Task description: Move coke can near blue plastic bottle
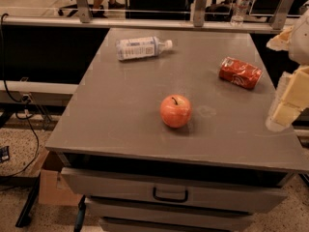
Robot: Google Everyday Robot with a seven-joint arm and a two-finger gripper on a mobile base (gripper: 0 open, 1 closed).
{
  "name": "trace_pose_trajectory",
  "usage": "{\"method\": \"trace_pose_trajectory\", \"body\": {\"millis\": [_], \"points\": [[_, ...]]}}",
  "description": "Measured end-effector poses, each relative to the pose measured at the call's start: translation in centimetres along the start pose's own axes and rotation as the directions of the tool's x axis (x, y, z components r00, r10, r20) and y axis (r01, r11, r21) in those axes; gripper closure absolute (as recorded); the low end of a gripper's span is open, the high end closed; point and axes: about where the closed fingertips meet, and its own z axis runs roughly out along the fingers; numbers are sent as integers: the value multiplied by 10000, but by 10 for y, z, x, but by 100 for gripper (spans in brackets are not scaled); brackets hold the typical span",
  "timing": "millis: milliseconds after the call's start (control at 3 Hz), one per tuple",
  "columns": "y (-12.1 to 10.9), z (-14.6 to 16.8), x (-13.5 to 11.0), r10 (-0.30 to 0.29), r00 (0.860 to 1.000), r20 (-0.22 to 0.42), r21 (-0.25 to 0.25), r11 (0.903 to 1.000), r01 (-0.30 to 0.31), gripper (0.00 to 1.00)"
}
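The gripper (286, 105) is seen only in part at the right edge, where it is cut off by the frame. Pale cream, blocky pieces are made out beside the table's right side. How far it is open cannot be told, and nothing is seen in its hold.

The coke can (240, 73) is laid on its side on the right part of the table (120, 120), well apart from the gripper. Its red metal skin is dented, and its white lettering is too blurred to be read. The blue plastic bottle (142, 48) is laid on its side near the far left of the tabletop, with its white cap pointed right. A pale blue-and-white label is wrapped around its clear body. The can and the bottle are kept well apart.

A round, smooth red-orange apple (175, 110) with a dark stem is set upright between them, nearer the front edge. The tabletop is flat, grey and matte. A drawer with a dark loop handle (170, 195) is seen below it. A clear water bottle (240, 4) is stood upright behind the far rail.
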Motion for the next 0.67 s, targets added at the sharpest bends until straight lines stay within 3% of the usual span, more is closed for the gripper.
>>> {"method": "trace_pose_trajectory", "body": {"millis": [333, 667], "points": [[-7, 1, 1, 309, 9973, 666, -47, 9995, -307, 0], [-43, 11, 29, 1200, 9706, 2089, 259, 9914, -1281, 0]]}}
